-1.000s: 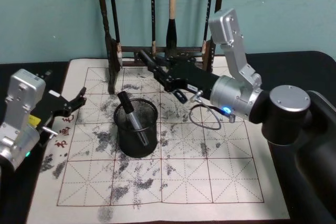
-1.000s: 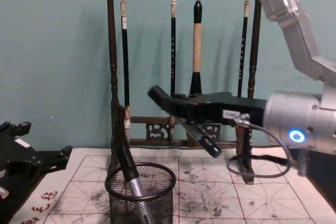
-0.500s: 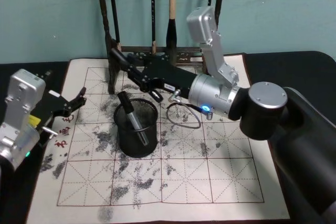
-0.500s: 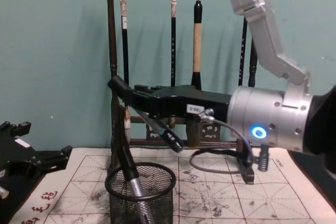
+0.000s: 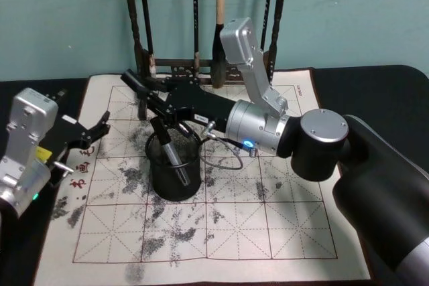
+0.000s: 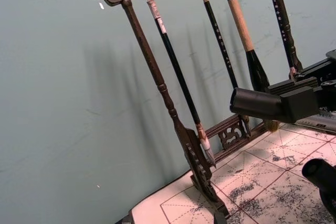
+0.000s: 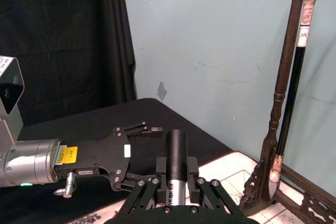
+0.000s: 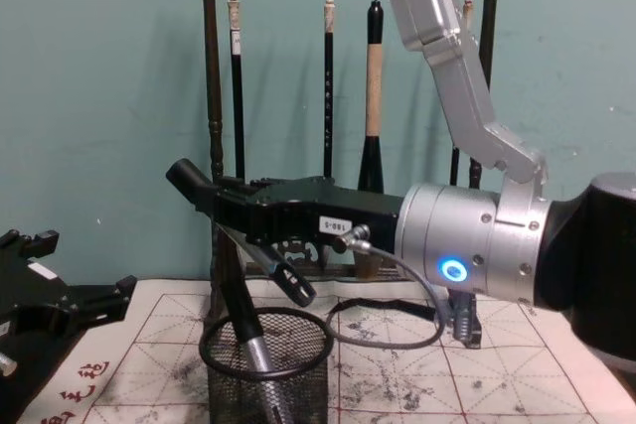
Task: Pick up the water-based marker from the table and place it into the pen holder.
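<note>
The left gripper (image 5: 100, 128) is idling over the mat's left edge, its fingers spread with nothing between them. One marker (image 5: 169, 148) is leaning inside the pen holder (image 5: 174, 180). Above the holder, the right gripper (image 8: 224, 213) is clamping another water-based marker (image 8: 238, 230), tilted

A black marker (image 8: 238, 235) is held tilted just above the round black mesh holder (image 5: 174, 165), which has another marker (image 5: 167, 147) leaning inside.
</note>
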